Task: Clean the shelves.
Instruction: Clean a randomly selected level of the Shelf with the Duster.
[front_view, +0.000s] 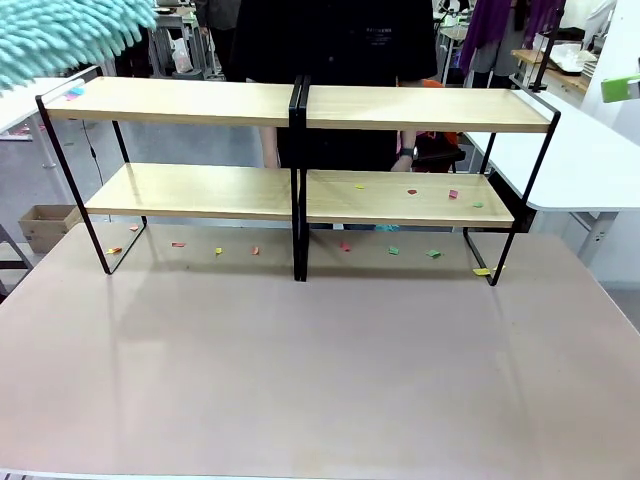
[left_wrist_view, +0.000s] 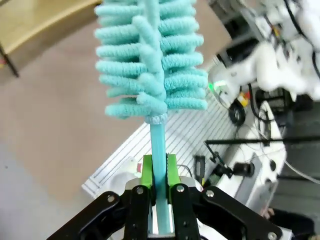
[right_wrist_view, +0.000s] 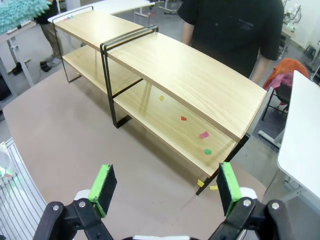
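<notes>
The shelves (front_view: 298, 190) are two two-tier racks joined side by side, with light wood boards in thin black frames. They stand upright across the far part of the table (front_view: 320, 380). Small coloured scraps (front_view: 411, 191) lie on the lower right board.

Front cam sat on the robot's side, a bit above shelf height, facing straight across the table (front_view: 320, 380) at the shelves (front_view: 200, 100) from mid-distance. Left wrist cam was super close, staring along the duster (left_wrist_view: 150, 65) from the left gripper (left_wrist_view: 160, 172), tabletop behind. Right wrist cam hung higher, angled down past the right gripper (right_wrist_view: 165, 182) at the shelves' end. All three caught shelves and duster.
</notes>
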